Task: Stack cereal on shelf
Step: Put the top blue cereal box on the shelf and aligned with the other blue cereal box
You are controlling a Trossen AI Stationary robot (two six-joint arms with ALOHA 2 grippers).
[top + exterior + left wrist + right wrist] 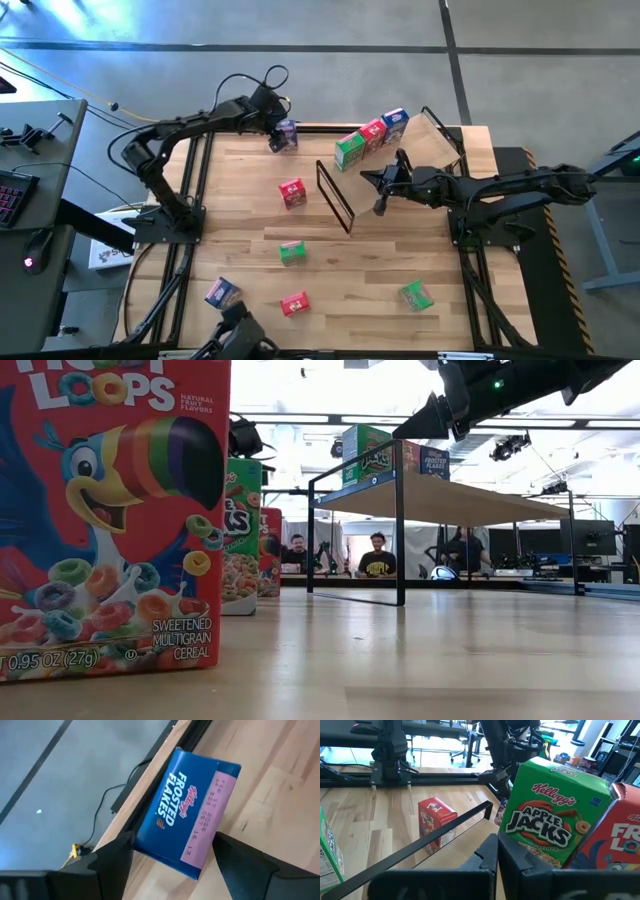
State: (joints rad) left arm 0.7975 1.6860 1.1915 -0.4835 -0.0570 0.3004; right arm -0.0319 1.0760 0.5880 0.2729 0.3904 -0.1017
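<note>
My left gripper (278,135) is at the table's far left edge, open around a blue Frosted Flakes box (187,815). My right gripper (498,857) is shut and empty at the shelf (440,150), close in front of a green Apple Jacks box (550,817). That green box (349,150), a red box (373,133) and a blue box (394,122) stand in a row on the shelf's tilted wooden board. The shelf also shows in the low view (450,500), on its black wire frame. My left gripper has the blue box between its two fingers: one on the pink dated side (207,847), the other on the opposite side (136,842). The fingers come from above, slanting down. The box sits tilted over the table's far edge; whether it rests on the wood, I cannot tell. My right gripper stands close to the green box's lower front (530,852); I cannot tell whether it touches it.
Loose boxes stand on the table: red (292,192), green (292,252), blue (221,292), red (295,303), green (415,295). A red Froot Loops box (110,510) fills the low view's left side. People sit in the room beyond (377,555).
</note>
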